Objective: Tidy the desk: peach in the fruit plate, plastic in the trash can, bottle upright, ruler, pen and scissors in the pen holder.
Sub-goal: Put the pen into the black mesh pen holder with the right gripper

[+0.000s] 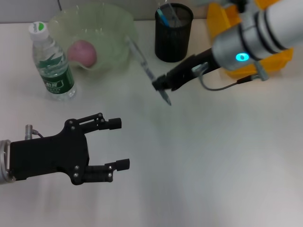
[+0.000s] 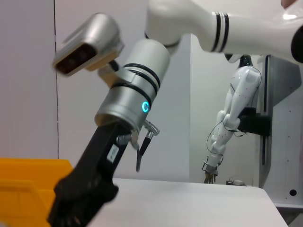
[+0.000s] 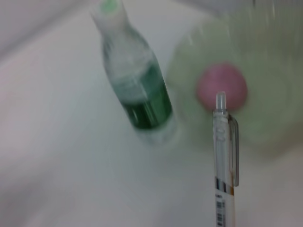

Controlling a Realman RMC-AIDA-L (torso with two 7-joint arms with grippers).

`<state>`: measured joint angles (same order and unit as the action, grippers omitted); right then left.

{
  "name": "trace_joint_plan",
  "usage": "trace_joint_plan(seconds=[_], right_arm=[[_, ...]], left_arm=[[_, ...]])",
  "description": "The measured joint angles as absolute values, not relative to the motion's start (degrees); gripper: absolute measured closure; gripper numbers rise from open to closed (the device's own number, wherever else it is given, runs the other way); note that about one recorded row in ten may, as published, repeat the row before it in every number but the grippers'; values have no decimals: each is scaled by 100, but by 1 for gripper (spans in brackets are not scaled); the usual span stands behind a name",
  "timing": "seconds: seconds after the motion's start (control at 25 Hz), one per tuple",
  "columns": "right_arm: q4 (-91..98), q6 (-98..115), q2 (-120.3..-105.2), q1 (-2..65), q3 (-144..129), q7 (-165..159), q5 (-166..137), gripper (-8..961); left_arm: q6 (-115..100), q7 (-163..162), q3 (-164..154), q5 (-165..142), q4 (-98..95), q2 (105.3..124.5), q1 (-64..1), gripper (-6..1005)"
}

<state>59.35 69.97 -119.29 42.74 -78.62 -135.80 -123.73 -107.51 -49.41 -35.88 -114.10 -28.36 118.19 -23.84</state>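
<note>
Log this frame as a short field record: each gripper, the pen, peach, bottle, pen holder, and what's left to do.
right gripper: shut on the pen, held above the table
left gripper: open, empty, hovering over the near left of the table
peach: in the fruit plate
bottle: upright, beside the plate
pen holder: already has items inside
yellow bin: behind the right arm
remaining: pen not yet in holder

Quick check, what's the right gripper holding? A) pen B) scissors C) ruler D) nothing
A: the right gripper is shut on the clear pen, held above the desk between the fruit plate and the pen holder; the right wrist view shows the pen's clip and barrel.
</note>
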Motion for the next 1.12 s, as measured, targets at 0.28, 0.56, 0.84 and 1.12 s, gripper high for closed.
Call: trace_joint_plan(seconds=[0.28,0.56,0.84,1.12], right_arm=[[5562,6917,-11926,3708,-7099,-11060,-10822,838],[4858,6835,-11932,3295,-6592,-8312,-8831,838],[3619,6519,-11943,3401,-6528,-5716,-6753,838],[2250,5670,-11968,4160,-6546,-4488,-5378,837]], left_arm=[[-10730,-5078,-3543,-11408,-2838,11821,-2458,170],[-10722,-5211,-3484,-11398,-2832,11821,-2483,170],[-10747,-5312,-3461,-11321,-2796,11840,-2498,170],[-10752,-5534,-3463,-11182,-2769,11838,-2548,170]])
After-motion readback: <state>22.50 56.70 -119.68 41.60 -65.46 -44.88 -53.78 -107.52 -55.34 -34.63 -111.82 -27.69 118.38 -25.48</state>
